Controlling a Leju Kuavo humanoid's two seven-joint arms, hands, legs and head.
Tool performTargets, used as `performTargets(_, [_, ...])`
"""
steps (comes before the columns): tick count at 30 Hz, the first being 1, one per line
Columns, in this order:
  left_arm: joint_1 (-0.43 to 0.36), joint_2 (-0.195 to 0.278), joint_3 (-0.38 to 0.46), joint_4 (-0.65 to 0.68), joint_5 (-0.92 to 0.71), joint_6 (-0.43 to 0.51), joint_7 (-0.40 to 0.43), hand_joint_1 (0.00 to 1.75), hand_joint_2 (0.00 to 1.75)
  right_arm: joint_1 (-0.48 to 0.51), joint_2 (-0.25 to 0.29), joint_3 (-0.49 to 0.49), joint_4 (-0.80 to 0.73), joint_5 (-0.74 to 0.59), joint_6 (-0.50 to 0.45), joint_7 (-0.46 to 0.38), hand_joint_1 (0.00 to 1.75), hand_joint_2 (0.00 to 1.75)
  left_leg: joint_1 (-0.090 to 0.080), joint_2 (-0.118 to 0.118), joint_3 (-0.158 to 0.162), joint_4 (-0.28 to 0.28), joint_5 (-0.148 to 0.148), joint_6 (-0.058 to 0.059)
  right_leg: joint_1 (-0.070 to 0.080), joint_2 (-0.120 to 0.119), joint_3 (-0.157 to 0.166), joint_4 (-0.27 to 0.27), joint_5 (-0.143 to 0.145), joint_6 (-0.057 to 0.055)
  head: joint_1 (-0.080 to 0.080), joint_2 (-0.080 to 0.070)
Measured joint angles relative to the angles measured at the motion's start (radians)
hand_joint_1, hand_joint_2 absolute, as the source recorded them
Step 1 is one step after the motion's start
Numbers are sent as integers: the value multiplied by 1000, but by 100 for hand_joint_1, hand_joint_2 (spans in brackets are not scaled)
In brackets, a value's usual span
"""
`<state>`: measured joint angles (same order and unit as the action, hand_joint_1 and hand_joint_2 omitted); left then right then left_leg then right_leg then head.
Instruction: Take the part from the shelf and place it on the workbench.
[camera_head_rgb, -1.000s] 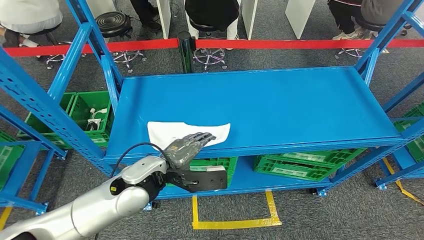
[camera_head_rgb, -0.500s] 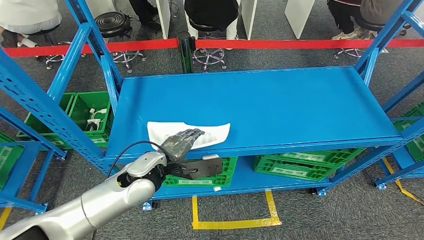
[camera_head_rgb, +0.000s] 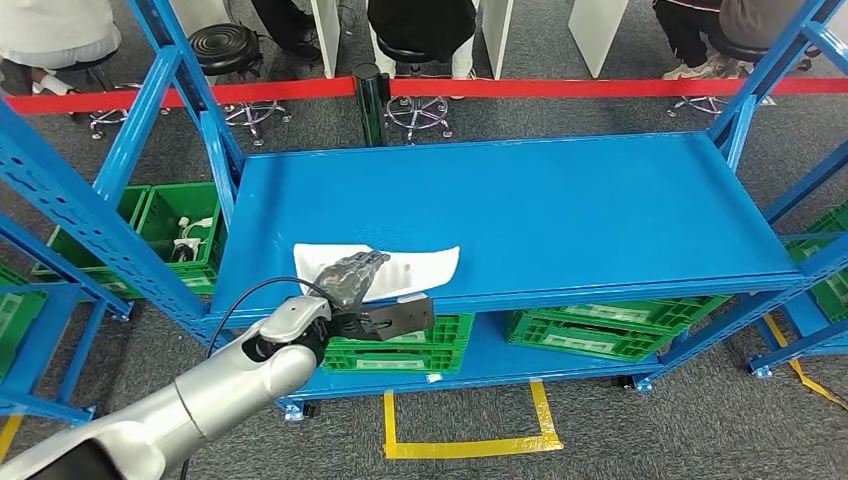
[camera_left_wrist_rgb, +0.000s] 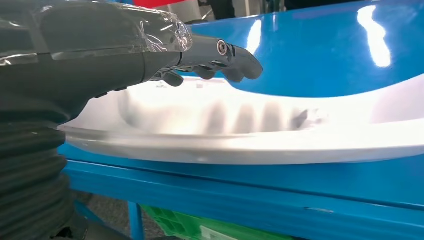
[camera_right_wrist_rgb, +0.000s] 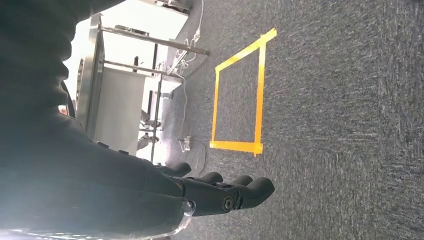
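While reaching, left hand (camera_head_rgb: 352, 277) hovers over white part (camera_head_rgb: 420, 266) at shelf (camera_head_rgb: 560, 210) front edge, fingers released; next: grasp.

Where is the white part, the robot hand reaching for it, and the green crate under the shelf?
white part (camera_head_rgb: 425, 266), head view, on its bare right half.
left robot hand (camera_head_rgb: 350, 276), head view, on the back of the hand over the part.
green crate (camera_head_rgb: 600, 338), head view, on its front rim.
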<state>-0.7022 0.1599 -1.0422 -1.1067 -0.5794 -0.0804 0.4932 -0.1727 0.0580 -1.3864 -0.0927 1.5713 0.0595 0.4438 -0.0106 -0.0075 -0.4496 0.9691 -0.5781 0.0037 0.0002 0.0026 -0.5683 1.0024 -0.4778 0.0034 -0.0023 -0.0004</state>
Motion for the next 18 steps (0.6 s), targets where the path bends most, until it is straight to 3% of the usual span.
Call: performTargets(18, [0,-1,1,68,-9,1,0,0,175,1,0,2,0,0,0,0,0,175,0,2,0,0,0,0,0,0,0,0,0,0,0,0])
